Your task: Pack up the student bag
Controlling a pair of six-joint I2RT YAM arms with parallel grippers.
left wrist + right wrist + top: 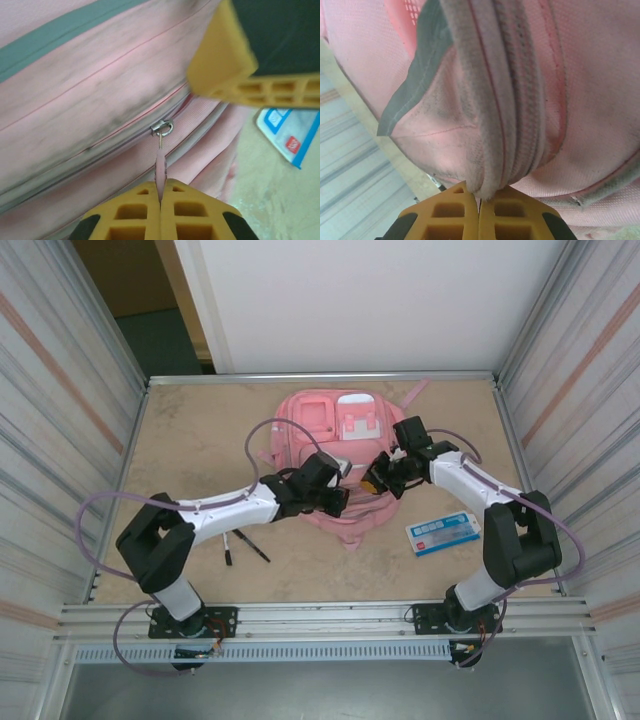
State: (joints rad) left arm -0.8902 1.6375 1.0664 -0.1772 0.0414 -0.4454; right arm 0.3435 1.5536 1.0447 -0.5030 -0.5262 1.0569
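Quick rundown for you: one student bag (345, 440), pink, lying flat on the table (200, 440), up toward 12 o'clock from the middle. Both arms meet over its near end.

Your left gripper (160, 194) has its two fingers pressed together on the thin pink zip pull (160, 165). The strip runs straight up from the pads to the one metal zip slider (162, 128). In that same wrist view, one orange finger of the other arm hangs at about 1 o'clock, clear of the slider.

Your right gripper (479, 199) is pinched tight too, on a bunched fold of the bag's zip edge.

Loose stuff, counted: one blue-and-white packet (443, 532) at roughly 4 o'clock from the bag, not touching it. Then two dark pens at about 8 o'clock: a short pen (228, 552) and a longer pen (256, 549) close beside it.
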